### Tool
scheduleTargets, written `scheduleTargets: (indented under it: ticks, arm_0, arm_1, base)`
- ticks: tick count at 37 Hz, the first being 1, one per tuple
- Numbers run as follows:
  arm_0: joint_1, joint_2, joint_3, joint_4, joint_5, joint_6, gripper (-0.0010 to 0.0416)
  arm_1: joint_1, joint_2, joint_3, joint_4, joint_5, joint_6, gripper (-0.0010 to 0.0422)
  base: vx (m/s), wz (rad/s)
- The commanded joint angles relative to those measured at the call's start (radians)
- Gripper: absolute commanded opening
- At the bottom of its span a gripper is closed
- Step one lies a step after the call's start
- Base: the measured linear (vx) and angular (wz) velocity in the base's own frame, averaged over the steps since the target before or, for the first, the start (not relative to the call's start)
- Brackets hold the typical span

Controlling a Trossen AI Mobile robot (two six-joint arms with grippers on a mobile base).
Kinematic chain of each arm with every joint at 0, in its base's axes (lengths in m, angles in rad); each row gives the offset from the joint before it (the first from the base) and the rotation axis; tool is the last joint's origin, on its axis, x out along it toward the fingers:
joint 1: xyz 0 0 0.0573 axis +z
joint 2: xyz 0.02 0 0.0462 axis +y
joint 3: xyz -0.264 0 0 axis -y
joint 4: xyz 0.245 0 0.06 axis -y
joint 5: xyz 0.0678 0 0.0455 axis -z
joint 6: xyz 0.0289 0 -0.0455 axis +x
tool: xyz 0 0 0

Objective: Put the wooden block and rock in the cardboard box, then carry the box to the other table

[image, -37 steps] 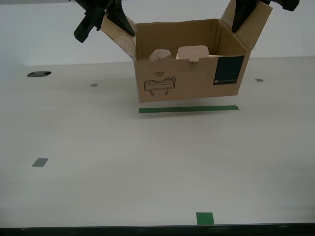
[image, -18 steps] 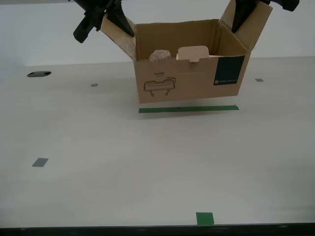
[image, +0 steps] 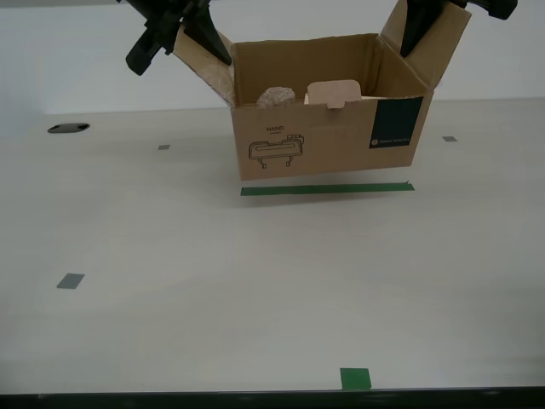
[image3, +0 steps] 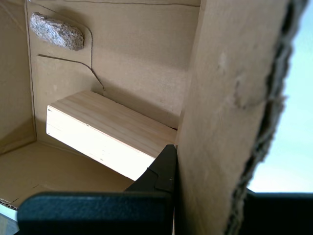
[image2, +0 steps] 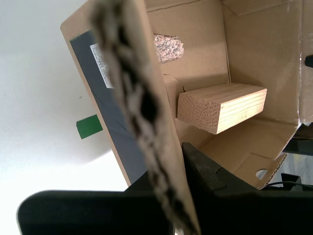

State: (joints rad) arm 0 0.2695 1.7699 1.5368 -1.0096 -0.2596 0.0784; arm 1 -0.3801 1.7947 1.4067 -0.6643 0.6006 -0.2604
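You have the cardboard box (image: 328, 141) gripped at both of its upright side flaps. My first gripper (image: 180, 49) has its fingers closed on the flap at the exterior view's left. One dark finger (image3: 164, 169) presses the flap's inner face. My second gripper (image: 447, 17) has its fingers clamped on the opposite flap, the one above the box's dark teal label (image: 396, 122). The flap's torn corrugated edge runs between those fingers in the second wrist view.

The wooden block (image3: 107, 134) lies inside the box on its floor, lengthwise along one wall, with its end grain facing my second gripper. The rock (image3: 56, 30) is also inside the box, apart from the block, near the wall on the line-drawing side.

The box sits over the smooth off-white table (image: 255, 290), just behind a long green tape strip (image: 327, 189). The box bottom is raised clear of the table. A small green tape square (image: 355, 378) lies well in front of the box, and a grey tape square (image: 70, 280) lies off toward the exterior view's left.
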Motion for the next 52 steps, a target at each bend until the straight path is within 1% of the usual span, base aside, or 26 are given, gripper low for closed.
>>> scheduleTargets:
  ticks: [1, 11, 27, 34, 41, 52]
  arm_0:
    - [0.000, -0.002, 0.001, -0.002, 0.000, -0.004, -0.0001]
    - [0.000, -0.002, 0.001, 0.019, 0.000, -0.003, -0.0001]
    - [0.000, -0.002, 0.001, 0.019, 0.000, 0.000, -0.0001]
    - [0.002, -0.002, 0.001, 0.011, -0.001, 0.009, -0.0001]
    - [0.013, -0.002, 0.001, -0.001, -0.001, 0.019, -0.0001]
    - [0.019, -0.004, 0.001, -0.011, -0.001, 0.023, -0.0001]
  arm_1:
    - [-0.002, -0.002, 0.001, -0.002, 0.013, 0.009, -0.0001]
    - [-0.002, -0.002, 0.002, 0.010, 0.010, 0.010, -0.0001]
    - [-0.002, -0.002, 0.006, 0.014, 0.010, -0.002, -0.0001]
    - [-0.002, -0.002, 0.005, 0.006, 0.010, 0.001, -0.0001]
    - [-0.002, -0.002, 0.005, -0.005, 0.012, 0.037, -0.0001]
    - [-0.002, -0.002, 0.004, -0.008, 0.010, 0.037, -0.0001]
  base:
    - [-0.034, 0.009]
    - [-0.084, 0.015]
    - [-0.162, 0.057]
    - [-0.148, 0.215]
    - [-0.128, 0.288]
    - [-0.100, 0.325]
